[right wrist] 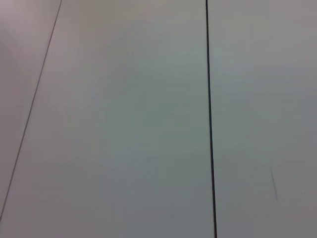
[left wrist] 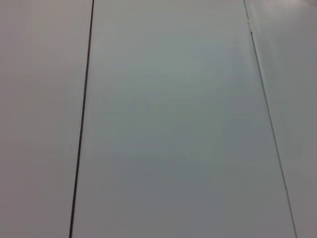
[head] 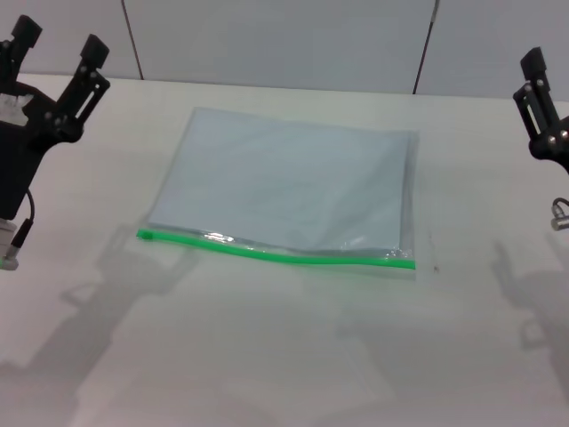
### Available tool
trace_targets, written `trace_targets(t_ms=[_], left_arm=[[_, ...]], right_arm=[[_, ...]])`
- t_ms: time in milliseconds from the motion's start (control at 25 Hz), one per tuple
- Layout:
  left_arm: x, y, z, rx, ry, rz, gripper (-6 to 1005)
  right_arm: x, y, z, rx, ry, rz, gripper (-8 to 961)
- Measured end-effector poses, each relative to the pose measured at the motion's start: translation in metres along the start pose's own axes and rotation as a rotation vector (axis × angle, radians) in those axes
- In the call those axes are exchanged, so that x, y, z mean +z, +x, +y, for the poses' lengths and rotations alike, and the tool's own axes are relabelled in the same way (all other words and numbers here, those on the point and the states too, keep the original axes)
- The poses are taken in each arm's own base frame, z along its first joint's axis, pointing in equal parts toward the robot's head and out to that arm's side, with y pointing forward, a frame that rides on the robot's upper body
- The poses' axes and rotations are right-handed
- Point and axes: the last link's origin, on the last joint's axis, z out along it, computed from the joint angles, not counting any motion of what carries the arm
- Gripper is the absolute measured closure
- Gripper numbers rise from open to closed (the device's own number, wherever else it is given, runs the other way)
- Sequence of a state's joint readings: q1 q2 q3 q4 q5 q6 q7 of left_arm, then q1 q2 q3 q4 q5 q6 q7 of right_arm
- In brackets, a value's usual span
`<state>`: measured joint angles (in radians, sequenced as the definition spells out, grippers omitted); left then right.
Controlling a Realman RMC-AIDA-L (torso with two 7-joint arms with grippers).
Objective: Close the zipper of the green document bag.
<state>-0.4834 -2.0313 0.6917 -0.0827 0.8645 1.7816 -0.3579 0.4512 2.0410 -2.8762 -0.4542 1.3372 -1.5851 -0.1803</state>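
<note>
The green document bag (head: pixel 293 182) lies flat in the middle of the white table, a translucent pale blue-grey pouch. Its bright green zipper (head: pixel 276 253) runs along the bag's near long edge, slightly wavy. I cannot pick out the slider tab. My left gripper (head: pixel 59 43) is raised at the far left, well apart from the bag, open with nothing between its fingers. My right gripper (head: pixel 539 84) hangs at the far right edge of the head view, also clear of the bag and partly cut off. Neither wrist view shows the bag or a gripper.
The white table (head: pixel 267 356) stretches around the bag. Behind it stands a pale panelled wall (head: pixel 284 36) with dark seams; the left wrist view shows only that wall (left wrist: pixel 173 124), and so does the right wrist view, again the wall (right wrist: pixel 124 124).
</note>
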Motion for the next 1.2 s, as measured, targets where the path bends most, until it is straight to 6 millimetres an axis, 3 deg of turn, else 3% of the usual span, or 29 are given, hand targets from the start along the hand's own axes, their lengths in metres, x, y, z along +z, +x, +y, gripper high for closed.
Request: trace_targets(t_ms=[1200], left_arm=[[0.0004, 0.0036, 0.0007, -0.019, -0.010, 0.024, 142]], right_arm=[[-0.0022, -0.0075, -0.0001, 0.007, 0.002, -0.049, 224]])
